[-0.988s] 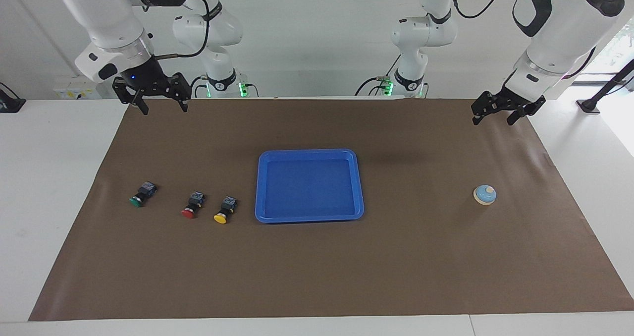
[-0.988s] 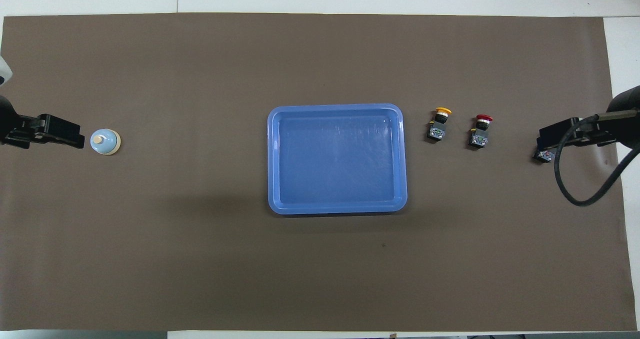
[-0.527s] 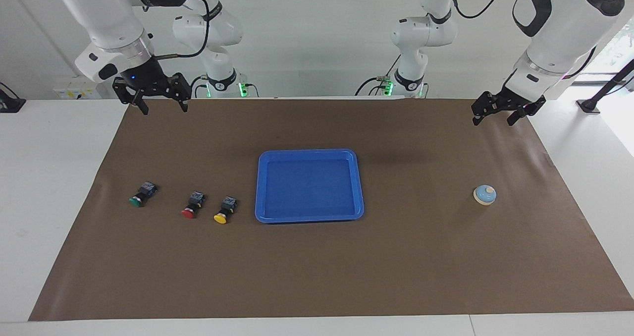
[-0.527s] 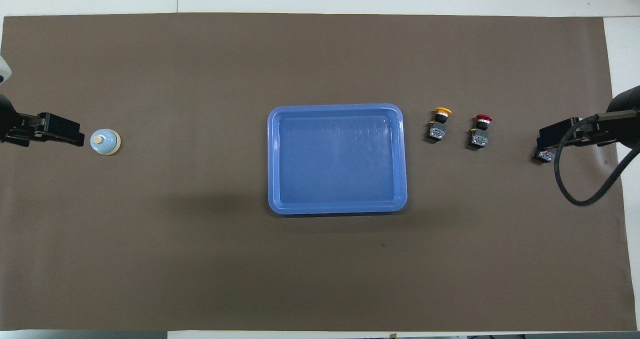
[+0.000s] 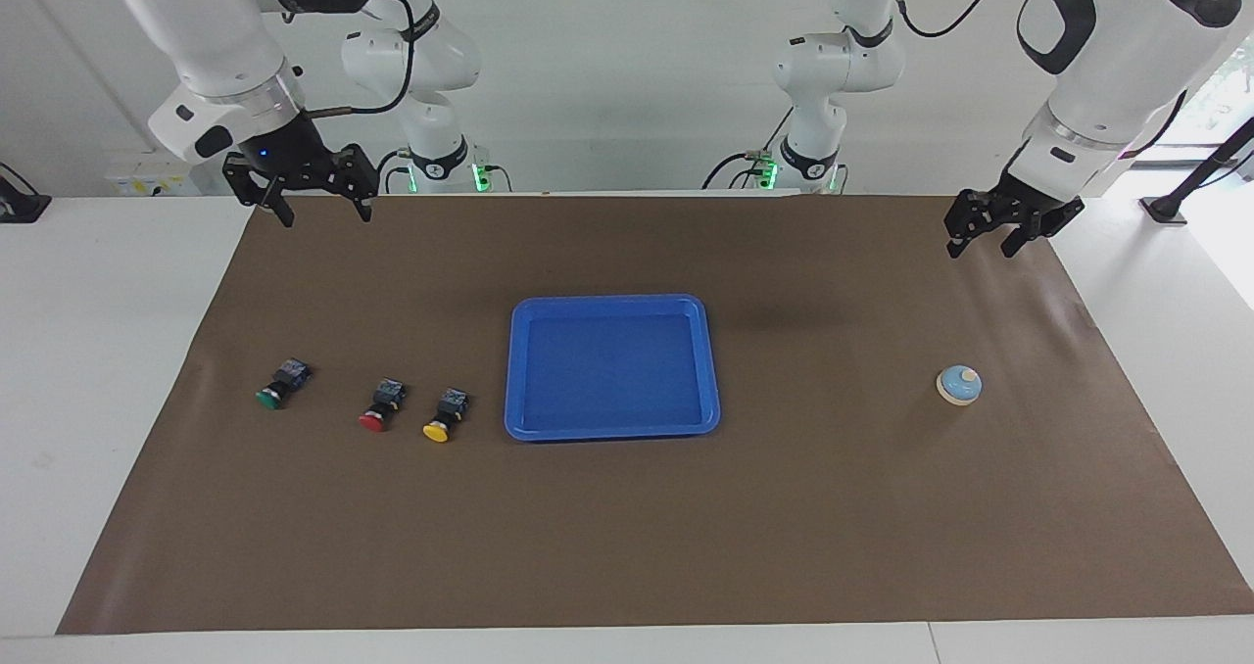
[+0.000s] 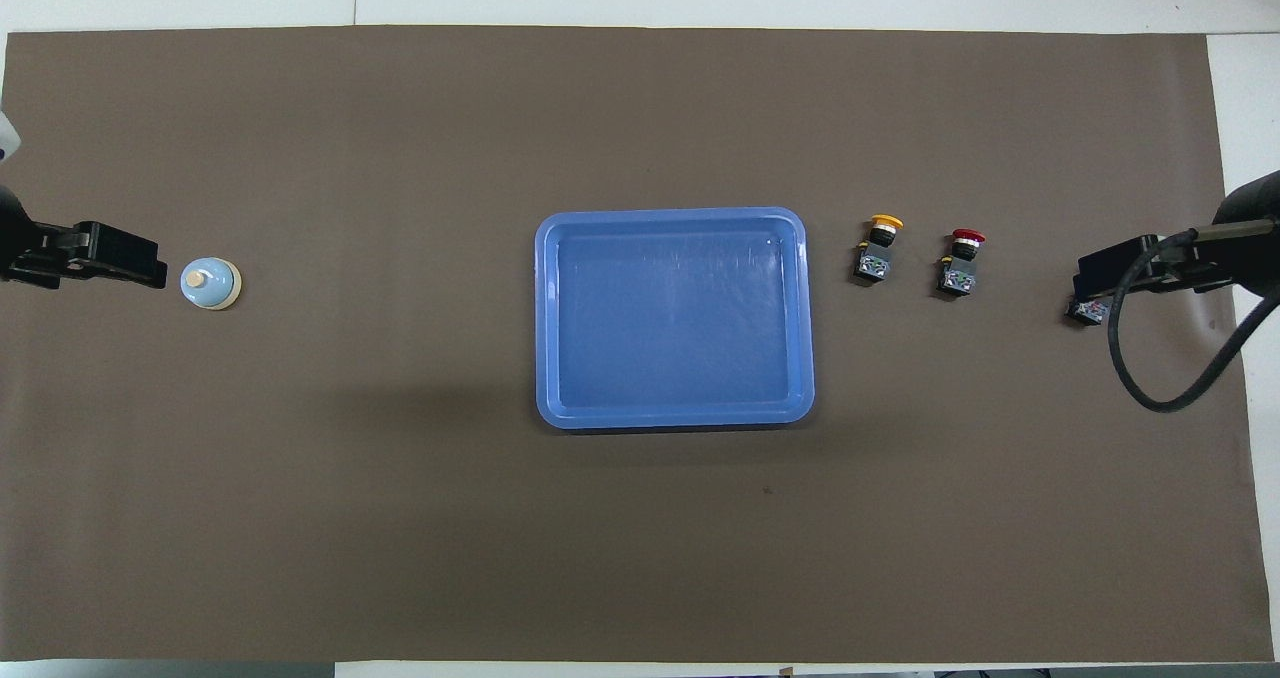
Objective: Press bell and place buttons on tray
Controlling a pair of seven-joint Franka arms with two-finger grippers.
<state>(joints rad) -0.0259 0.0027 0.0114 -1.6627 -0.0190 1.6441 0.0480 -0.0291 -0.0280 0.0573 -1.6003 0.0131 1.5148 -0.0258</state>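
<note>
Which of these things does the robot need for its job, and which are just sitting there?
Needed: bell; green button; red button; yellow button; blue tray.

Just there: brown mat; white table.

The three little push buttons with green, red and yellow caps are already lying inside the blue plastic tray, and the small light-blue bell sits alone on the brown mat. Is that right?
Not quite. In the facing view the shallow blue plastic tray holds nothing; the green-capped button, red-capped button and yellow-capped button lie on the brown mat beside it. The small light-blue bell does sit alone.
</note>
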